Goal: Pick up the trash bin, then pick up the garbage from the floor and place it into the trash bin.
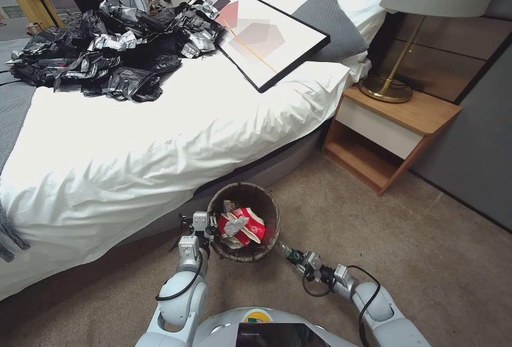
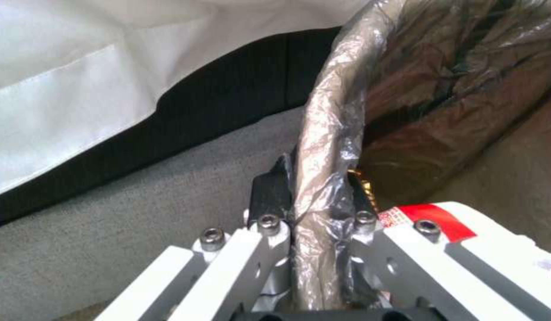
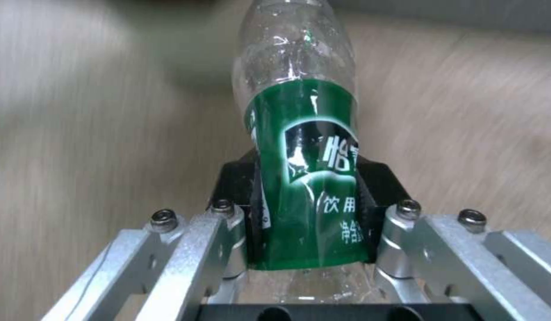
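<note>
My left gripper (image 1: pixel 209 228) pinched the trash bin (image 1: pixel 269 205) rim. My right gripper (image 1: pixel 296 259) clamped the bottle (image 3: pixel 302 133) just beside the bin, above the carpet (image 1: pixel 416 240).

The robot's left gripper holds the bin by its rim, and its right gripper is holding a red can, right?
Not quite. The right gripper holds a clear bottle with a green label, not a red can; the right wrist view shows it pinched between the fingers. The rest is right: the left gripper is clamped on the rim of the bin.
</note>
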Tool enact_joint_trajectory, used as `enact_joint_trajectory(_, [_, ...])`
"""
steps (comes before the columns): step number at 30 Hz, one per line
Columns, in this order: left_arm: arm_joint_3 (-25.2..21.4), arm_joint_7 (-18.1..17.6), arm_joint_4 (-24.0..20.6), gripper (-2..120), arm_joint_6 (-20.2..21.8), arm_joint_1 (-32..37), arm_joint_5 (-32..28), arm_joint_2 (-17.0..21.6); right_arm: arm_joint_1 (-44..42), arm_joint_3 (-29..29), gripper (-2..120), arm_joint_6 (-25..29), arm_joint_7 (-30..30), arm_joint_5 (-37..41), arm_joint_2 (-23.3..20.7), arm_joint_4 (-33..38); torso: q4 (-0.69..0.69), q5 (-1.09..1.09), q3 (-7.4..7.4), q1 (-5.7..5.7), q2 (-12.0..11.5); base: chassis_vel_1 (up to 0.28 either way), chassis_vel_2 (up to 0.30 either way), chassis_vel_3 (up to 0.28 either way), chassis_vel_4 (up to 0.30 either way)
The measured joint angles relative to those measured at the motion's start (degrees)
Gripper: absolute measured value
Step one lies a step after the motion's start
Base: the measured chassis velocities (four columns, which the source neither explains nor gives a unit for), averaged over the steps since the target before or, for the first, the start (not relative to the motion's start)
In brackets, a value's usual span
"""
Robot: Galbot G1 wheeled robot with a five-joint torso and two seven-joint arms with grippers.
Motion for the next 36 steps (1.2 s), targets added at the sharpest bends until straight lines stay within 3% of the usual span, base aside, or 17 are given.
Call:
enact_joint_trajectory(12, [-0.06,-0.02,-0.09,4,0.03,0.0,-0.18,0.15,-1.35,2.57,27,3.9,7.88,10.56,2.85,13.26,0.0,-0.01,-0.01,0.0,0.0,0.0,0.0,0.0,0.0])
enact_joint_trajectory(24, [-0.06,-0.02,-0.08,4,0.03,-0.02,-0.19,0.12,-1.64,2.63,27,4.25,8.95,12.58,3.7,21.97,0.01,0.0,-0.01,0.0,0.0,0.0,0.0,0.0,0.0])
enact_joint_trajectory(32, [0.24,-0.01,0.12,4,-0.04,0.03,-0.17,-0.02,-4.2,0.92,27,4.78,7.33,16.24,4.01,36.1,0.0,-0.01,-0.01,0.0,0.0,0.0,0.0,0.0,0.0])
enact_joint_trajectory(36, [0.31,0.0,0.2,4,-0.05,0.02,-0.1,-0.02,-5.35,-0.74,27,4.35,7.24,16.32,3.59,39.89,0.0,-0.01,-0.01,0.0,0.0,0.0,0.0,0.0,0.0])
